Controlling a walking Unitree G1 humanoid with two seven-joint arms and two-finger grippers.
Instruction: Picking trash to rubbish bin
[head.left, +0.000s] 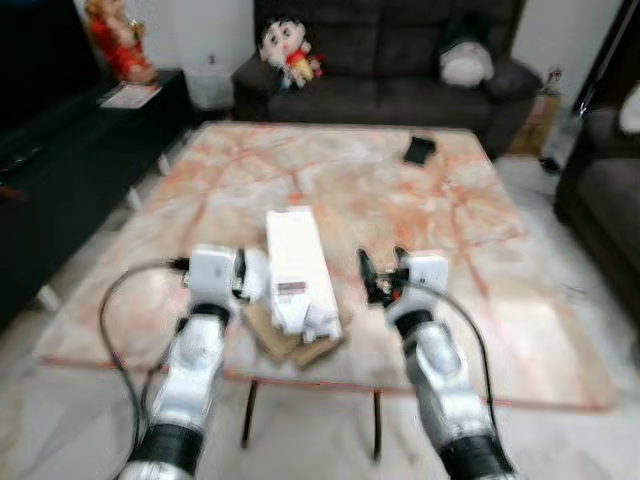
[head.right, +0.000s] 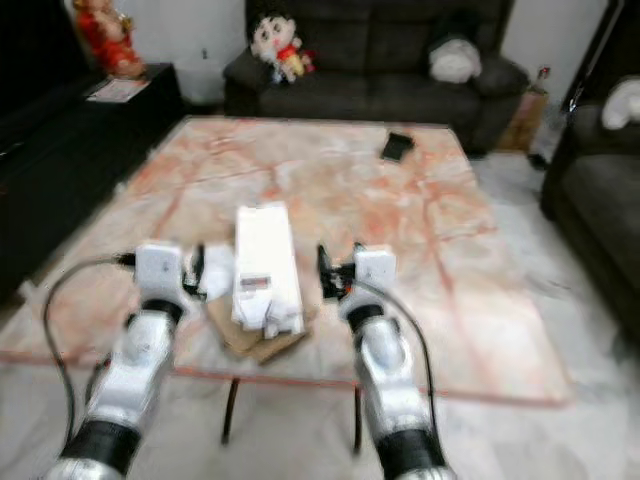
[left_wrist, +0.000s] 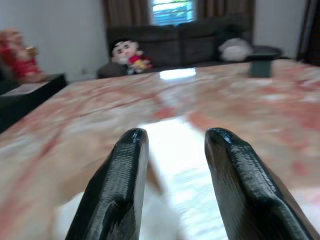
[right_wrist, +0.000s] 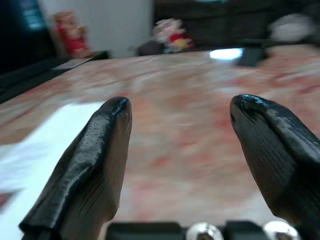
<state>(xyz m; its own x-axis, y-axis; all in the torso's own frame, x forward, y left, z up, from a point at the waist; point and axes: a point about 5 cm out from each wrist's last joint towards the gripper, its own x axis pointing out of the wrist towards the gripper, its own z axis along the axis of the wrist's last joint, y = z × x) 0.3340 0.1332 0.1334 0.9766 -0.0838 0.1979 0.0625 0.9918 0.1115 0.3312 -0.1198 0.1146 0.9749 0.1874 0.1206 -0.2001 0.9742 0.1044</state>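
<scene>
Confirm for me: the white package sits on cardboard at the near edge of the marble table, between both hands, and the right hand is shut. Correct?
Not quite. The right hand is open: the right wrist view shows its two black fingers spread wide with bare table between them. The rest holds: the white package lies on cardboard at the marble table's near edge, between the left hand and the right.

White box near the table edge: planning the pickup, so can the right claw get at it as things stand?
Probably yes. The right claw is open beside the white box, with only bare table between them; the cardboard lies underneath, not between.
</scene>
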